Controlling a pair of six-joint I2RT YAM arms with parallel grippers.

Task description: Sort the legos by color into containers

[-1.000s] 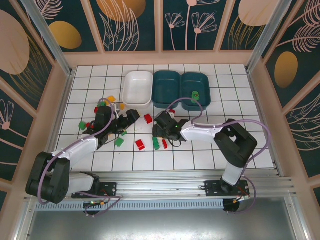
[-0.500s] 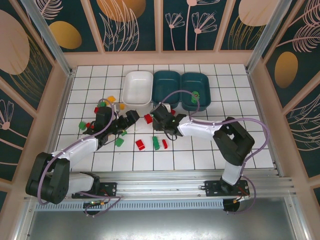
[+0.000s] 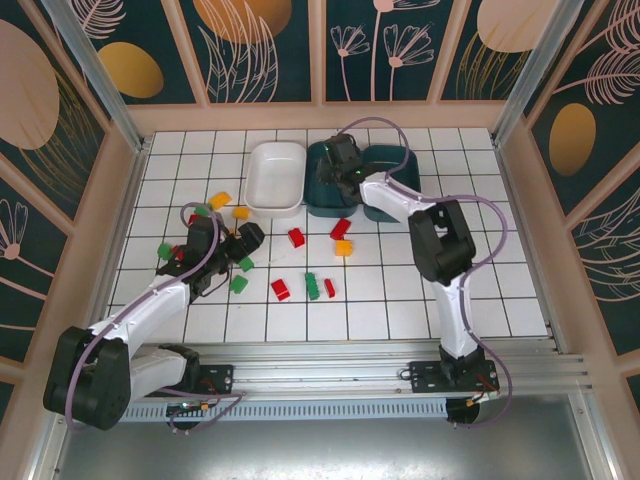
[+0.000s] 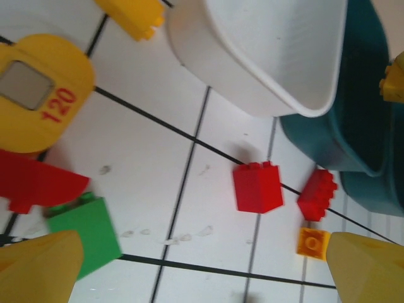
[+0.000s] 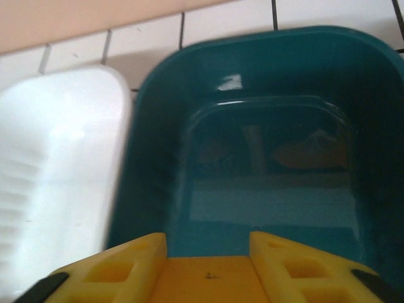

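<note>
Three bins sit in a row at the far side of the tiled table (image 3: 480, 290): the white bin (image 3: 277, 175) on the left, the middle teal bin (image 3: 322, 200) just beside it, and the right teal bin (image 3: 405, 165) next along.

The right gripper (image 3: 345, 163) hangs over the middle teal bin. From its wrist cam the jaws are partway closed, with a yellow-orange brick (image 5: 202, 278) sitting flat between the two fingers, above the bin's inside.

The left gripper (image 3: 246, 240) is down low over the tiles, near the white bin's near left corner. Its jaws are spread wide and it's got hold of nothing.

Plenty of legos lie loose on the tiles:
- A red brick (image 3: 296, 237) sits just in front of the white bin's right corner.
- A red block (image 3: 340, 229) is in front of the middle teal bin, with a small orange brick (image 3: 343, 248) just beside it on the near side.
- Closer to the arms, a green brick (image 3: 313, 287) stands between a low red brick (image 3: 281, 290) and a thin red brick (image 3: 329, 288).
- Over on the left, a yellow brick (image 3: 220, 200) lies near the white bin.
- A green cube (image 3: 238, 284) sits near the left arm.
</note>
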